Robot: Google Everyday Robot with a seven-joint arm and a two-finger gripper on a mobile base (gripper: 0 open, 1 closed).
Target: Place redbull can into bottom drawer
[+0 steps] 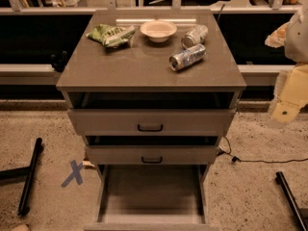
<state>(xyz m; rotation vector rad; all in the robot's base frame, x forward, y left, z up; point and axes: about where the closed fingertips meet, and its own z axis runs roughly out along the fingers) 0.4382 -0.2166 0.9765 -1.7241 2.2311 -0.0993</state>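
Fingers (pixel 289 99) (state unclear) hover right of cabinet top (pixel 139 67) bearing redbull can (pixel 187 57).

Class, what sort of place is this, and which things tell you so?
Probably a robot test lab: a blue tape X marks the speckled floor, a loose cable trails by the cabinet, and the robot's claw hangs at the right edge.

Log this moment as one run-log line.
redbull can: on its side on cabinet top, not yet picked | bottom drawer: pulled open | gripper: at right edge of view, apart from can
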